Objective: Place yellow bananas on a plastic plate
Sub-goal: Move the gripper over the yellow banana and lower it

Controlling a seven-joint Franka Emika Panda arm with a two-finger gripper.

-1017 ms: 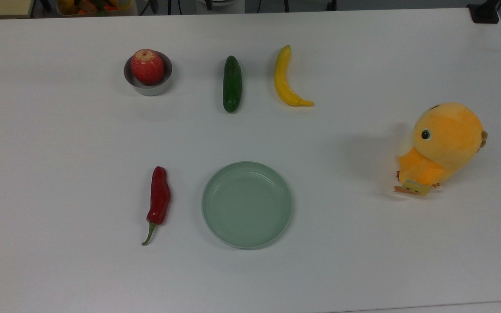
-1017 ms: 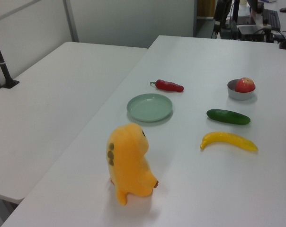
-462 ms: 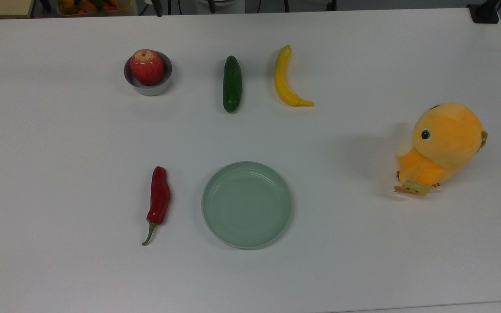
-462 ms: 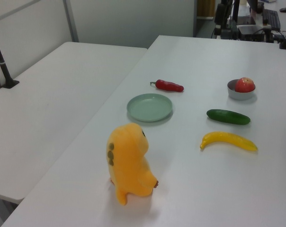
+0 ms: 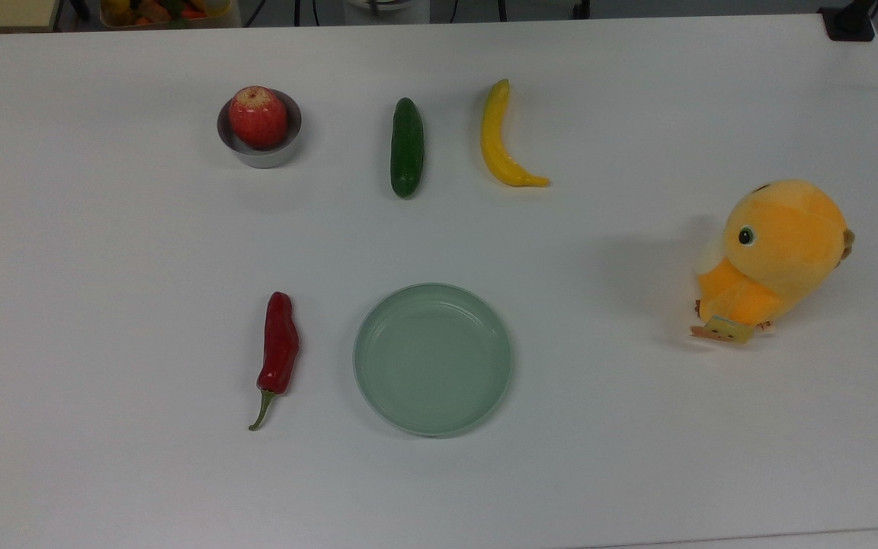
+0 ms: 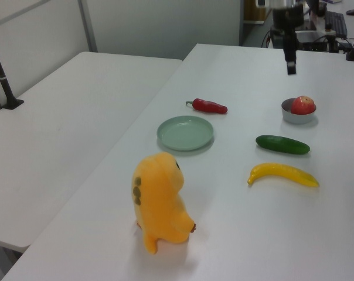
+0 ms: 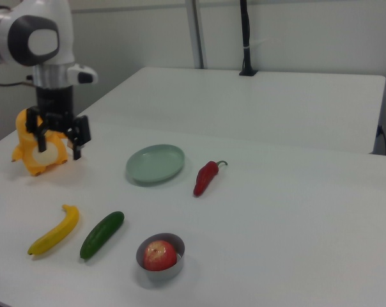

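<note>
My arm has just come into the left view; nothing else moved. My gripper (image 7: 54, 139) hangs above the bench, jaws spread, empty. The banana (image 5: 502, 140) lies beside the cucumber (image 5: 407, 147), well apart from the plate (image 5: 432, 358); reaching comes next.

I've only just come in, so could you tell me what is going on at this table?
A robot arm's gripper hangs open above the table, holding nothing. The yellow banana lies on the table beside a cucumber, not yet picked up, and the plastic plate it is meant for holds nothing. An apple sits in a small metal bowl.
</note>
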